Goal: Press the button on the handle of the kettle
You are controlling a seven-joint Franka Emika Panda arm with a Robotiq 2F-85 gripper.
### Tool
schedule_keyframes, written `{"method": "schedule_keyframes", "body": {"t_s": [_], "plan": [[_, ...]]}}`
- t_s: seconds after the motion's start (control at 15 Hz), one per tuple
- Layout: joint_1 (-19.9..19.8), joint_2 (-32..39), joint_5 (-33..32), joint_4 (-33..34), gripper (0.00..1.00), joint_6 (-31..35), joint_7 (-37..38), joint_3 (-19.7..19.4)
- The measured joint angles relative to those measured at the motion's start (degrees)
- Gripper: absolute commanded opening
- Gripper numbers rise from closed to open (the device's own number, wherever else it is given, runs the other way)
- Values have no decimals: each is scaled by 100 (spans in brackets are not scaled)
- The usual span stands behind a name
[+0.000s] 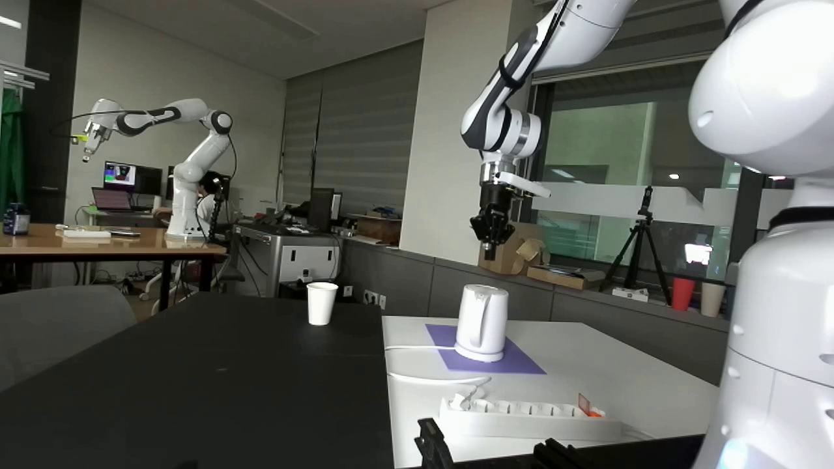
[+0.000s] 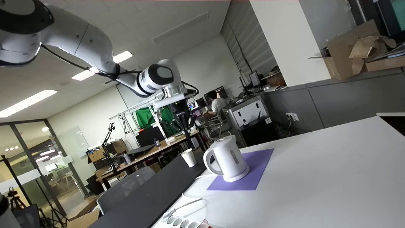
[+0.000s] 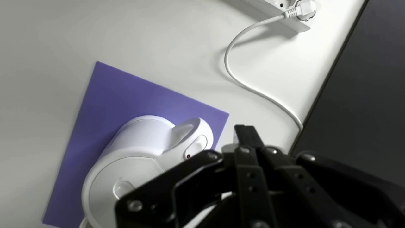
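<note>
White table [image 1: 586, 365] adjoins a black table [image 1: 260, 391]; in an exterior view, dark parts [image 1: 433, 446] at the bottom of frame cover some of the white surface and could not be identified. Kettle [image 1: 481, 322] found upright on a purple mat [image 1: 518, 361] on the white table. In the wrist view the frame edge cuts off part of its body, and the gripper [image 3: 248, 136] covers part of its lid [image 3: 133, 172]. Button [image 3: 194, 147] made out there as an oval inset on the handle [image 3: 205, 128], with a red dot [image 3: 188, 156] at one end; whether it is pressed could not be determined. In both exterior views the button is too small to read.

Gripper fingers [image 3: 243, 133] stand together, tips down. They hang above the level of the kettle, on the handle side and apart from it. Pale patch [image 3: 229, 148] just beside them in the wrist view: not identified. Frame edges cut off part of the arm [image 1: 586, 39] in both exterior views.

Plug [image 3: 307, 9] seated in a strip [image 1: 531, 426], which the wrist view crops at the top. The plug's cord [image 3: 226, 61] runs to the white table's edge and is lost to sight. Cord also reaches the kettle from that edge; whether it is the same length could not be told. Cup [image 1: 321, 303] upright on the black table, well apart from the kettle. Person [image 2: 218, 104] in the background: face not legible.
</note>
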Motion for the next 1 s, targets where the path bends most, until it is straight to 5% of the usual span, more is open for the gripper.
{"method": "schedule_keyframes", "body": {"t_s": [1.0], "plan": [[-68,573,343,-461,0,1646,21,163]]}}
